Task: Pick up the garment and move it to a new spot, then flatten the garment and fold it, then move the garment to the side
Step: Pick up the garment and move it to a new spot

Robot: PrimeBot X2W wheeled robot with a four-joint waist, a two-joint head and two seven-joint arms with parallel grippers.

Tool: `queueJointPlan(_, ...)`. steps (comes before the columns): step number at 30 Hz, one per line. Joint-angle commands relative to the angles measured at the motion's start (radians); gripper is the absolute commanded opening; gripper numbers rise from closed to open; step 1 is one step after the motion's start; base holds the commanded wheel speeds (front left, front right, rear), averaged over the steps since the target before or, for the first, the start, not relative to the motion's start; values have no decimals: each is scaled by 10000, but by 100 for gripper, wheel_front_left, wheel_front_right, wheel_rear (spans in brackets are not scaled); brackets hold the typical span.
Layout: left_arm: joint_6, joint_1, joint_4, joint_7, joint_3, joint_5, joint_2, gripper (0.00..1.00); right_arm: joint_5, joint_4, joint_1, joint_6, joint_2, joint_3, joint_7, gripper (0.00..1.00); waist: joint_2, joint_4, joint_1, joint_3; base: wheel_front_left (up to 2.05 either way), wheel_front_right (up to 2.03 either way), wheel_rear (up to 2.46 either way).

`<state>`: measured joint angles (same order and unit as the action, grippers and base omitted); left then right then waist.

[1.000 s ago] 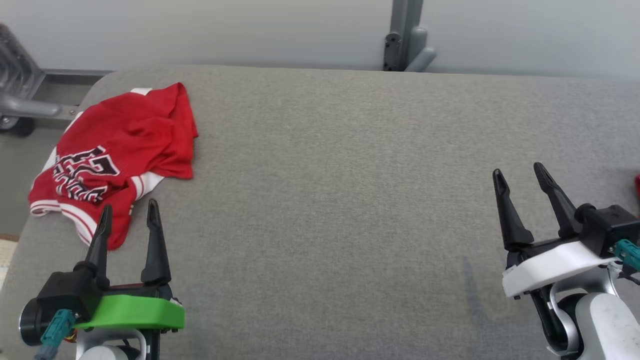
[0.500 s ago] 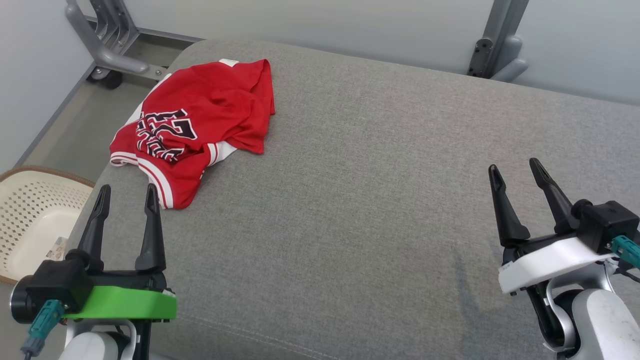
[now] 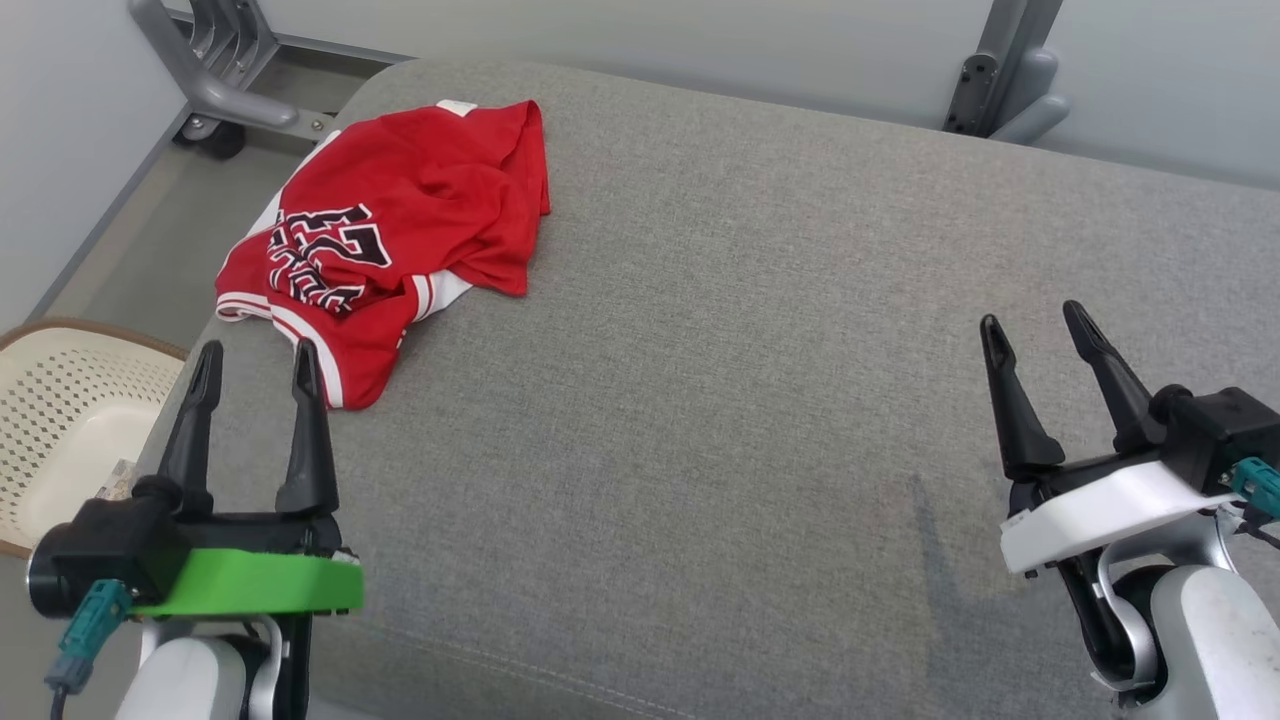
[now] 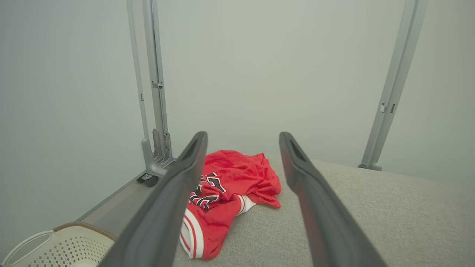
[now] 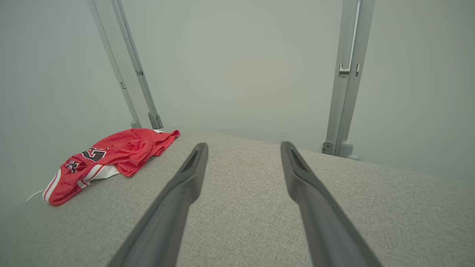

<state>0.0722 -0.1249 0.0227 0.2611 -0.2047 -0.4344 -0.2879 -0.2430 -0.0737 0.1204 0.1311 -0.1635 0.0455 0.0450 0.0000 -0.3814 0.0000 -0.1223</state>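
Jaws: both stood open and empty, the left gripper [image 3: 256,348] at the lower left of the head view and the right gripper [image 3: 1031,315] at the lower right.
Jersey: the red jersey [image 3: 400,230] lay crumpled at the upper left, on the grey pad's [image 3: 750,350] corner, near the left gripper.
Basket: a pale basket [image 3: 60,420] sat at the left edge, beside the pad.
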Motion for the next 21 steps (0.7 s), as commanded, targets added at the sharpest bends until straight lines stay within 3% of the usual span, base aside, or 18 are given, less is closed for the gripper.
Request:
queueJointPlan(1,-61,-299,91,42,86,63,97,100,-3,-124,157,-8,-69,-13,-58,100,0,100,0,-178,0,0,0)
queueJointPlan(11,-554,-2918,195,31,643,586,599,100,234,-1094,1002,-8,-311,33,-537,100,0,1109,0,-2073,0,0,0)
queueJointPlan(17,-951,-4665,-1657,-5,716,424,472,100,247,-1413,1516,-8,-366,199,-585,100,0,1741,0,-3100,0,0,0)
queueJointPlan(21,-1325,-5761,-3759,-243,639,180,433,100,230,-1434,1813,-8,-361,227,-474,100,0,2126,0,-3661,0,0,0)
